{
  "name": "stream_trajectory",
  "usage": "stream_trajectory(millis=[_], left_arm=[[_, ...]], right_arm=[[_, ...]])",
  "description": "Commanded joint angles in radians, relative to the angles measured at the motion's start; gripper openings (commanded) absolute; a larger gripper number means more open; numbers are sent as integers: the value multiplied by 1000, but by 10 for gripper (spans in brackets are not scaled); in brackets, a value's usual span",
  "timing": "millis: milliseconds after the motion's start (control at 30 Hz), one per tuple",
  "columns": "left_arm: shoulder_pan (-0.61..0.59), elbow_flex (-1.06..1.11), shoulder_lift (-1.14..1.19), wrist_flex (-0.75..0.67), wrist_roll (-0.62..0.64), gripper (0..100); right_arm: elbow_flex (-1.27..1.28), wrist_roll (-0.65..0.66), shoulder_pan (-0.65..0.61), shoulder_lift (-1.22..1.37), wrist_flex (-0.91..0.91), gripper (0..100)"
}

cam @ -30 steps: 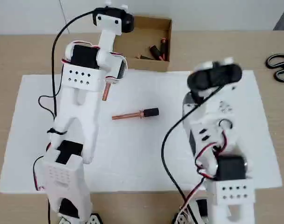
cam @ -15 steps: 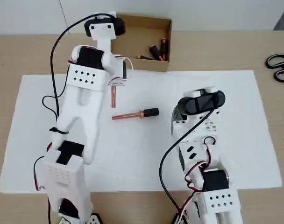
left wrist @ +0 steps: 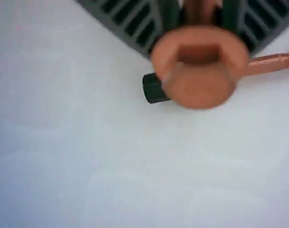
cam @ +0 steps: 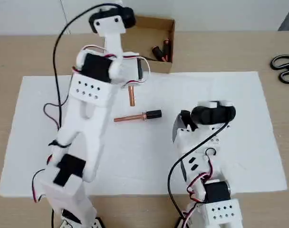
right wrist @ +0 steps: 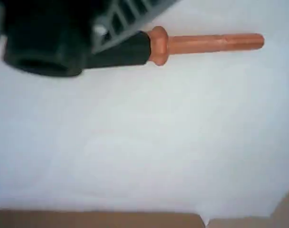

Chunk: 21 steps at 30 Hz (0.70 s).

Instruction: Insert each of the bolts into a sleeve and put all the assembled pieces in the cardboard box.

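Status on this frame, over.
Left gripper jaws shut on copper bolt, above white sheet. Right gripper near black end of lying piece. Cardboard box holds several pieces.

A bare copper piece [cam: 131, 97] hangs roughly upright in the clamped left gripper [cam: 130, 87] over the white sheet [cam: 35, 137], its flanged end showing a hexagonal recess; just beside it an assembled piece [cam: 137, 116] lies flat on the sheet, copper shank leftward, black end rightward; the open cardboard box [cam: 156, 22] beyond the sheet holds several black-and-copper pieces [cam: 162, 50].
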Motion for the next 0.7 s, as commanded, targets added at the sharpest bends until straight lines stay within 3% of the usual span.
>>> stream_trajectory(millis=[0,167,300,433,667], left_arm=[[11,53,-117,-35,20,5],[15,111,-304,-86,18,5],[46,140,-463,-21,-44,5],[2,311,-496,-28,-32,5],[12,739,-502,-526,0,5]], right_arm=[[34,-11,-44,-79,-19,6],[120,-9,-76,-205,-25,5],[178,-9,-76,-312,-19,5],[210,-8,-79,-354,-19,5],[210,-8,-153,-349,-25,4]])
